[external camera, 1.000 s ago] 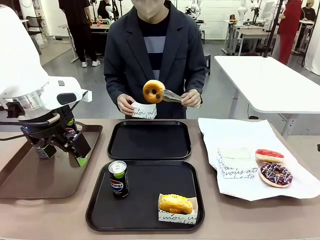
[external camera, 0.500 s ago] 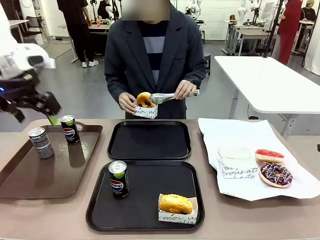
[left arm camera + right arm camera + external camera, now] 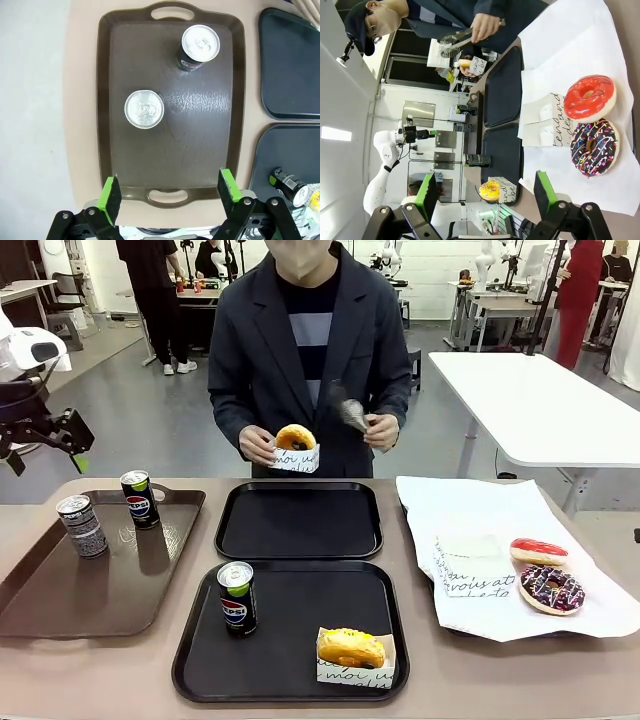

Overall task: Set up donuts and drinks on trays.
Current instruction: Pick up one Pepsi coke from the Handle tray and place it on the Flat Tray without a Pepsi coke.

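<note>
Grey can [image 3: 144,108] stands well below left gripper [image 3: 169,189].

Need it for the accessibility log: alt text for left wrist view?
Open left gripper hangs over a brown handled tray carrying two upright cans, one can near the middle and a dark can by the far handle. Two black trays show at the right edge.
</note>
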Controlling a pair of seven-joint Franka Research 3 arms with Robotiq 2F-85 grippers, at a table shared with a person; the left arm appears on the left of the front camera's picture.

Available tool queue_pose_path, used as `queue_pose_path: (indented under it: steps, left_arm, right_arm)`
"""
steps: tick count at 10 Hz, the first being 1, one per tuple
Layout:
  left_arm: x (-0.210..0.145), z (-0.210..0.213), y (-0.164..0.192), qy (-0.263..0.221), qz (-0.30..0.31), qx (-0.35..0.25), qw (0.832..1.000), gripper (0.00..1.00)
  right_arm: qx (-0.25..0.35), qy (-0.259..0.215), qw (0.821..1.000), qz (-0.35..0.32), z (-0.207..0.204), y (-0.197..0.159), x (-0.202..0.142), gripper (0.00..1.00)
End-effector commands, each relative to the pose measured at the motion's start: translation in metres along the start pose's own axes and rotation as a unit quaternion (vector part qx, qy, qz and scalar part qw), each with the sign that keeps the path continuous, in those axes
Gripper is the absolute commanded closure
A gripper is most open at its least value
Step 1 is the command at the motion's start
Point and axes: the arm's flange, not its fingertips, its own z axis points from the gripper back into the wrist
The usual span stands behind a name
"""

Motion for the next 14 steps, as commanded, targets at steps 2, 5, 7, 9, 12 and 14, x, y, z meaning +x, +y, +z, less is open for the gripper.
queue_pose_path:
  steps: [2, 5, 7, 9, 12, 14]
  left_arm:
    - [0.001, 0.001, 0.000, -0.003, -0.005, 0.008, 1.000, 0.00]
    - [0.001, 0.001, 0.000, -0.003, -0.005, 0.008, 1.000, 0.00]
    - [0.001, 0.001, 0.000, -0.003, -0.005, 0.008, 1.000, 0.00]
    - [0.000, 0.001, -0.001, -0.001, -0.002, 0.002, 1.000, 0.00]
    - [0.036, -0.031, 0.009, -0.010, -0.012, 0.009, 1.000, 0.00]
    - [0.053, -0.053, 0.013, -0.006, -0.002, 0.007, 1.000, 0.00]
  right_arm:
    - [0.005, 0.000, 1.000, 0.002, 0.000, 0.000, 0.000, 0.00]
    - [0.005, 0.000, 1.000, 0.002, 0.000, 0.000, 0.000, 0.00]
    - [0.005, 0.000, 1.000, 0.002, 0.000, 0.000, 0.000, 0.00]
    - [0.005, 0.000, 1.000, 0.002, 0.000, 0.000, 0.000, 0.00]
    - [0.005, 0.000, 1.000, 0.002, 0.000, 0.000, 0.000, 0.00]
    - [0.005, 0.000, 1.000, 0.002, 0.000, 0.000, 0.000, 0.00]
